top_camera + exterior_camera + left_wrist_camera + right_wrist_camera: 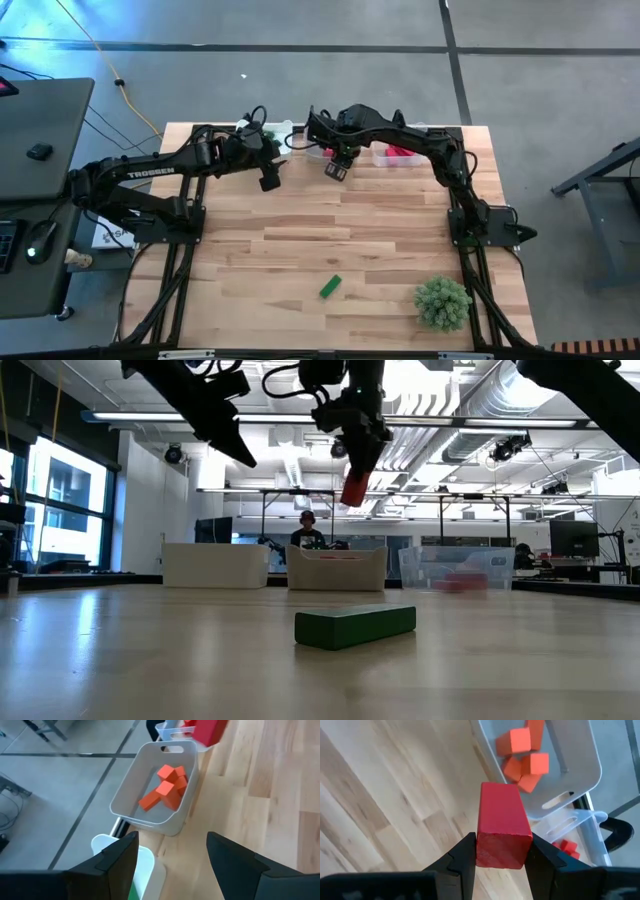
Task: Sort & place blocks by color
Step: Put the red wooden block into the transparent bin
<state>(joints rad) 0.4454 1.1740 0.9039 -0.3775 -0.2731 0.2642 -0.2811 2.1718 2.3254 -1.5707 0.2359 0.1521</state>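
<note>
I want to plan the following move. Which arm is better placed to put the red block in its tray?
The right. The right gripper already holds the red block above the table, near the clear tray with red blocks. The left gripper is open and empty.

red block [502, 825]: a bar clamped endwise between the right gripper's [501, 851] fingers, held in the air above the table near the trays
green block [330, 287]: a short bar lying flat on the bare wood, alone, well apart from the trays
salmon-pink blocks [166, 788]: small cubes and a bar heaped together inside the white tray [130, 782]
other red blocks [568, 847]: lying in the clear tray [580, 827] beside the white one
</note>
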